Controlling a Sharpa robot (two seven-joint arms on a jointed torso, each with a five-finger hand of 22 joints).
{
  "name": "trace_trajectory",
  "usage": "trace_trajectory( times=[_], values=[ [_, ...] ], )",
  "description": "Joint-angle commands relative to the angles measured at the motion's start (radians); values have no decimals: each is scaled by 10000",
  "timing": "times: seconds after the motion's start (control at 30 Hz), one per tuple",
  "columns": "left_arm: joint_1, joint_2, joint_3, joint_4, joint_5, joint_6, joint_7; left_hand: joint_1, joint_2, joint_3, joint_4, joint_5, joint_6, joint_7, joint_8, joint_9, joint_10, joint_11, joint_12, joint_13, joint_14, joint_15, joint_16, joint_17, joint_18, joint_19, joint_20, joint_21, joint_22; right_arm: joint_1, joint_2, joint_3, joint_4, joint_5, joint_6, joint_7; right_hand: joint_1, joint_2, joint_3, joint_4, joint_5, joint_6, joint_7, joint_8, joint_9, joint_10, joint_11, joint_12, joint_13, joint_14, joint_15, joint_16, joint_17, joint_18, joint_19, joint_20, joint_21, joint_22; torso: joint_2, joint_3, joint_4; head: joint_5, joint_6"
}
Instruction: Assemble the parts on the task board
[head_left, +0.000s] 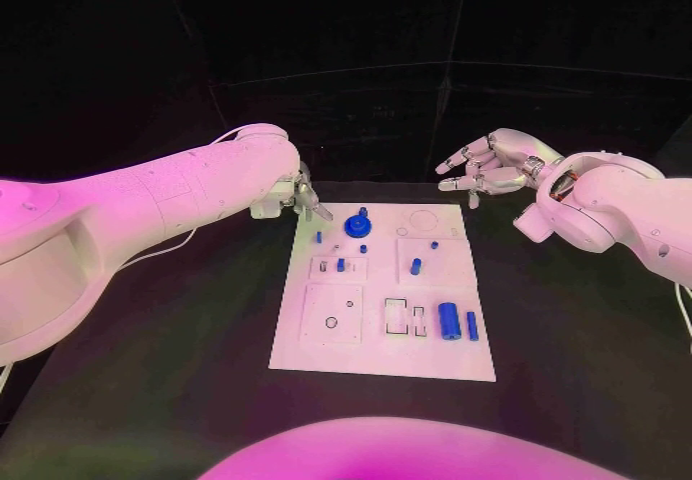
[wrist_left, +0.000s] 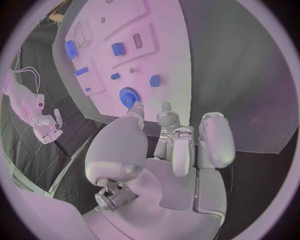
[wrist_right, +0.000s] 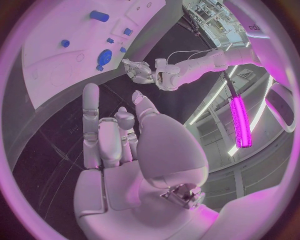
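- Head view: the empty left hand (head_left: 300, 196) hovers at the white task board (head_left: 382, 355)'s far corner, beside a small blue toothed gear (head_left: 359, 224); the right hand (head_left: 495, 162) hangs spread, empty.
- Left wrist view: fingers (wrist_left: 182, 145) loosely curled; the gear looks light, rigid, best pinched by its rim.
- Right wrist view: fingers (wrist_right: 91, 107) apart.

Both robot hands (head_left: 299, 195) (head_left: 490, 165) empty, raised.

No complete word, label, brand, number or sign can be read anywhere. The flat white rectangular task board (head_left: 382, 345) on the black tabletop (head_left: 173, 400) bears outlined recesses and blue parts, no lettering. Faint marks at the right wrist view's rim are partial lettering.
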Motion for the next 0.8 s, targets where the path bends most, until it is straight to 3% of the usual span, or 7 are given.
trace_trajectory(
  times=[0.03,0.37,0.8],
  values=[
    [-54,15,-9,-4,-114,460,150,0,100,-101,36,-22,87,-6,-62,-27,-5,-3,60,23,1056,79,31,2634,147,-5,67,43,33,23,18,7,-2,8,128,52,-57,18,-11,58,34,-82,-22,46,-8,-66,2,-52,7,50,-32,-36,6,133,76,19,-33,-11,4,0,2,6,2],
    [-207,68,-14,-39,-49,718,196,87,182,-151,57,-21,113,-12,-66,-56,13,-9,93,51,1056,74,31,2634,141,11,64,64,66,23,44,7,-12,-9,149,42,-48,34,-3,60,53,-74,-24,54,-6,-75,0,-63,-6,49,-34,-47,-5,134,79,19,-38,-15,-2,1,5,16,-2],
    [-249,106,-14,-72,254,766,257,447,398,-212,-24,-19,137,-11,-90,-132,20,-11,130,71,1056,72,31,2634,138,21,61,65,83,23,76,7,-30,-59,162,27,-42,38,-1,59,61,-72,-25,57,-5,-75,-1,-62,-5,49,-35,-51,-8,135,80,19,-41,-17,5,2,8,4,-14]
  ],
)
